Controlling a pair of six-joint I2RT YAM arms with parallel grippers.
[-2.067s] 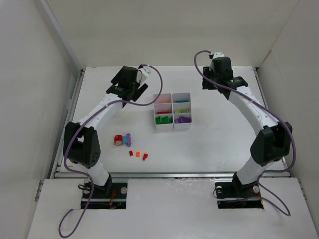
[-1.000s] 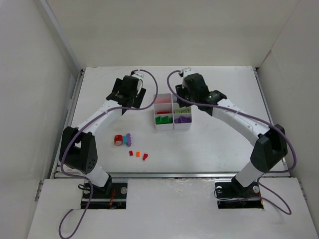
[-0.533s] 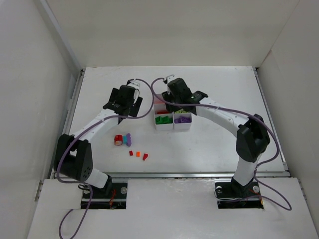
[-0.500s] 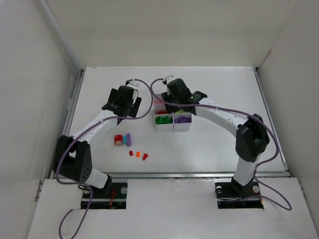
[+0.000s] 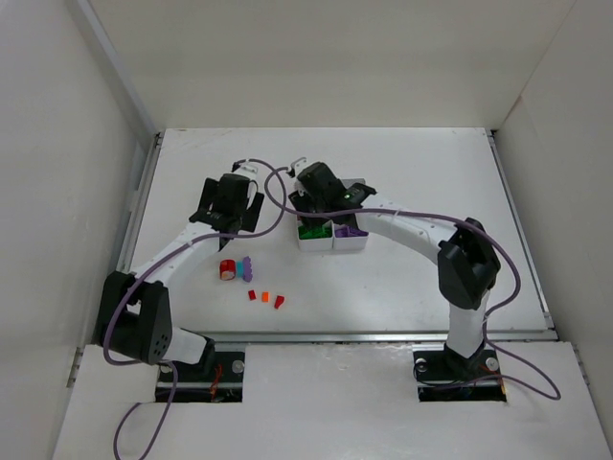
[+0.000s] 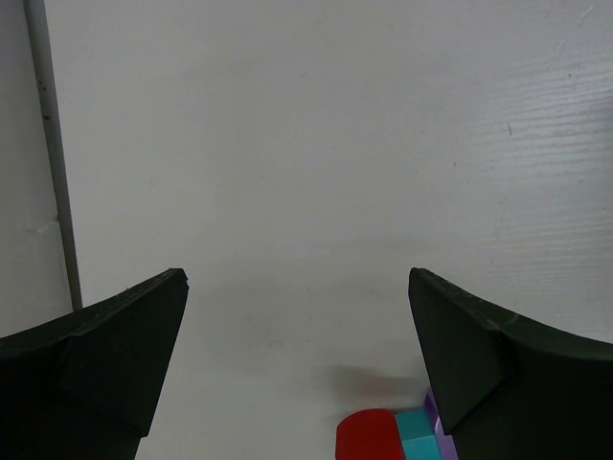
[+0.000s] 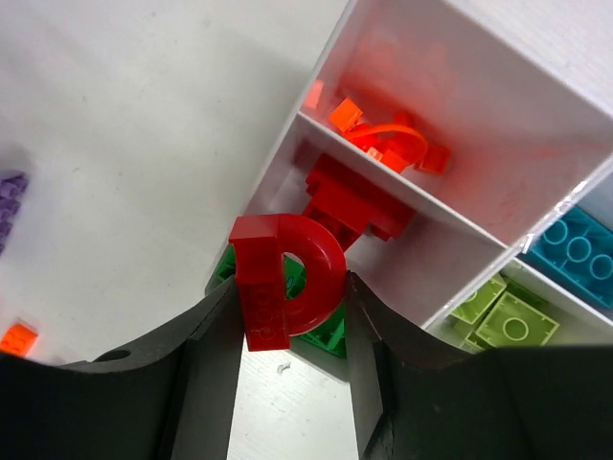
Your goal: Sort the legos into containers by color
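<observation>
My right gripper (image 7: 287, 299) is shut on a red arch-shaped lego (image 7: 287, 278), held just above the left column of the white containers tray (image 7: 287, 158), over the edge between its red (image 7: 356, 203) and green (image 7: 321, 335) compartments. Orange (image 7: 383, 139), yellow-green (image 7: 498, 316) and cyan (image 7: 575, 249) legos lie in other compartments. In the top view the right gripper (image 5: 316, 192) covers the tray's (image 5: 332, 245) far left part. My left gripper (image 6: 297, 287) hangs open over bare table, with a red, cyan and purple cluster (image 6: 383, 436) just near of it.
The loose cluster (image 5: 234, 268) lies on the table left of the tray. Three small red and orange bits (image 5: 265, 298) sit nearer the front edge. White walls close the table on the left, back and right.
The right arm has swung left from the back right corner to above the tray's left side. The left gripper has moved nearer, toward the loose cluster, staying open.
</observation>
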